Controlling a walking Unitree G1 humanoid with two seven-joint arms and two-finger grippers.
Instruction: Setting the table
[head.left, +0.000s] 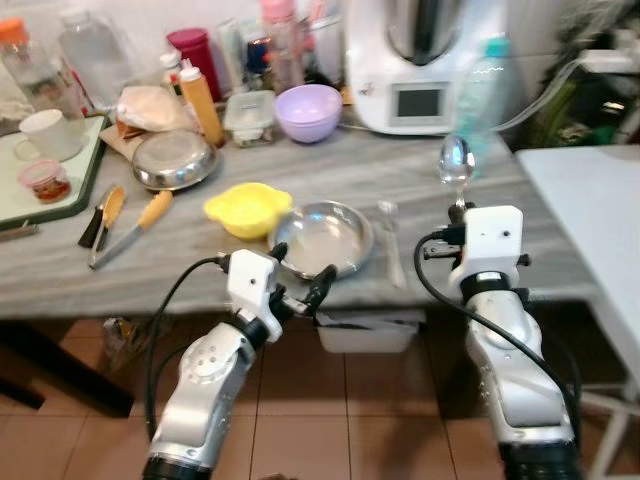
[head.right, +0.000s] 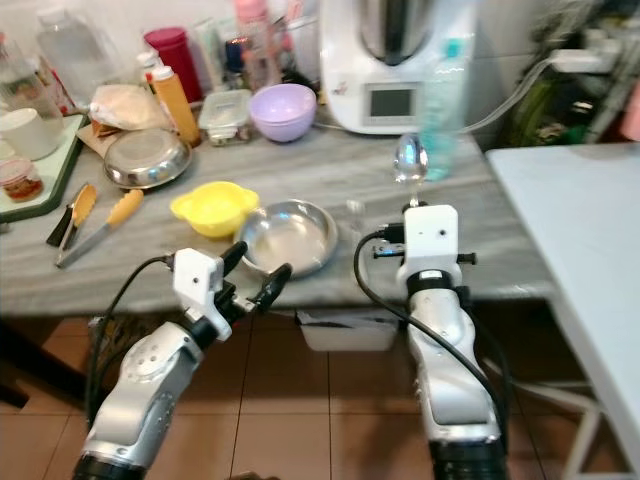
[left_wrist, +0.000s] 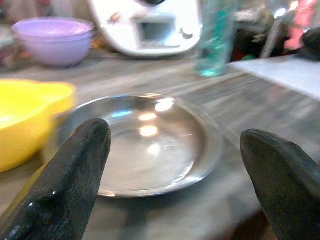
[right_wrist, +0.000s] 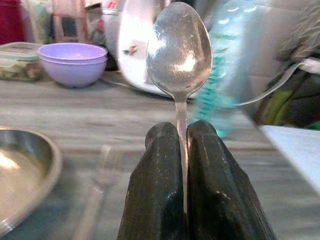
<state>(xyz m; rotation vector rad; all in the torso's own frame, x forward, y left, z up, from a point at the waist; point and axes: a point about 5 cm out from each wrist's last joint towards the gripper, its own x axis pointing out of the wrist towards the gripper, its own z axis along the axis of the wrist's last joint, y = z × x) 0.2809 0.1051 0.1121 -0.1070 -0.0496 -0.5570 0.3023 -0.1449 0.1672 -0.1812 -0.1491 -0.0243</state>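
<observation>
Two silver, segmented arms. White boxy wrist modules. Left gripper (head.left: 303, 290) and right gripper (right_wrist: 183, 137): long, glossy black fingers, rounded tips. Black cable loops along each forearm.

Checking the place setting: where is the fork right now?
The fork lies flat on the grey counter, just right of the steel plate, left of the right gripper holding the spoon.

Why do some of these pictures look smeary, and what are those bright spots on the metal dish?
In the left eye view the teal bottle and the back clutter are smeared. In the left wrist view the steel plate shows white glare patches, and the open left gripper has soft-edged fingers. In the right wrist view the spoon, pinched by the right gripper, is sharp and glinting; the clear fork beneath is faint.
</observation>
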